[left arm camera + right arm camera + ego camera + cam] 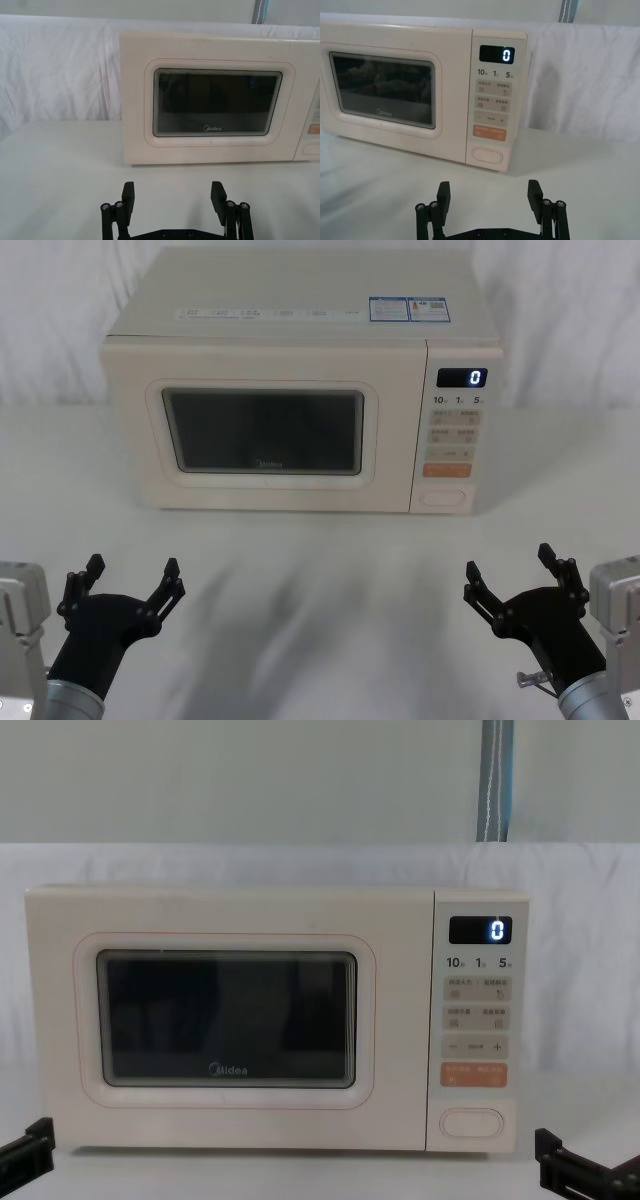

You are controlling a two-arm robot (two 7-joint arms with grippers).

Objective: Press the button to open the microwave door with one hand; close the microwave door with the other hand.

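Right gripper (512, 575), fingers spread and empty, hovers well short of the oval button (444, 498) at the keypad's bottom; it should advance straight and press squarely, while the left gripper (133, 580), also spread, waits before the closed door (262, 430).

Cream microwave (420, 95) on white table (580, 170), white cloth backdrop (585, 75) behind. Microwave door (385, 92), cream panel with dark rounded window, flush shut. Keypad panel on its right: display (497, 54) reads 0; orange rectangular key (489, 133); cream pill-shaped button (486, 154) lowest. Right gripper (490, 195), black, 2 fingers spread apart, near, well clear of microwave.
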